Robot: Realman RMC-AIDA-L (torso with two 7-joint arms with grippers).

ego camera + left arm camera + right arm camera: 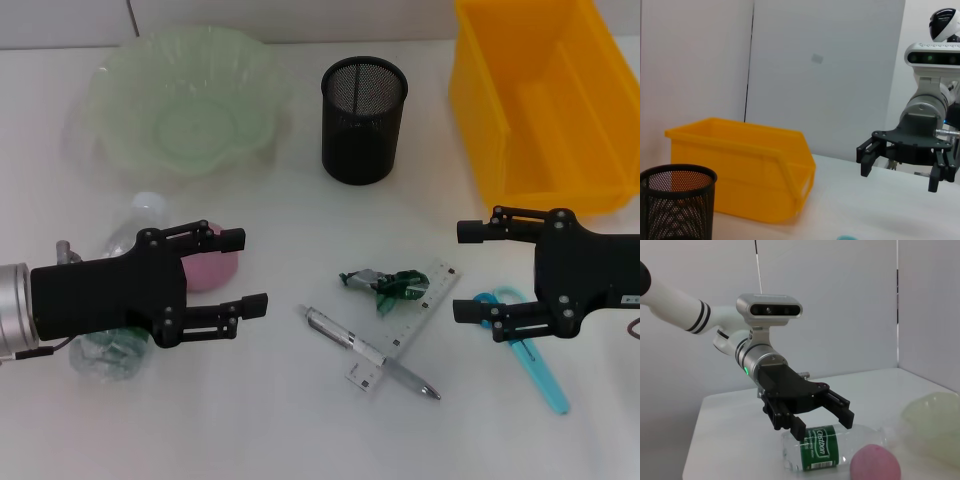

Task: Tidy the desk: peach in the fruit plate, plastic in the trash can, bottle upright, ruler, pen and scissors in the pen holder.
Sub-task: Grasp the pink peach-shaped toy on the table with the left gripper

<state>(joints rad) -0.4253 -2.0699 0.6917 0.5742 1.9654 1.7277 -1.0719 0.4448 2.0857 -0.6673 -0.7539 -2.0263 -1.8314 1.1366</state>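
Observation:
My left gripper hovers open over the left of the desk, above a pink peach and a clear bottle lying on its side. In the right wrist view the left gripper hangs just above the bottle, with the peach beside it. A green plastic wrapper rests on a clear ruler. A silver pen crosses the ruler. Open over the blue scissors is my right gripper. At the back stand the green fruit plate, black mesh pen holder and yellow trash can.
The left wrist view shows the right gripper across the desk, the trash can and the pen holder. A white wall runs behind the desk. The pen, ruler and green wrapper lie between the two grippers.

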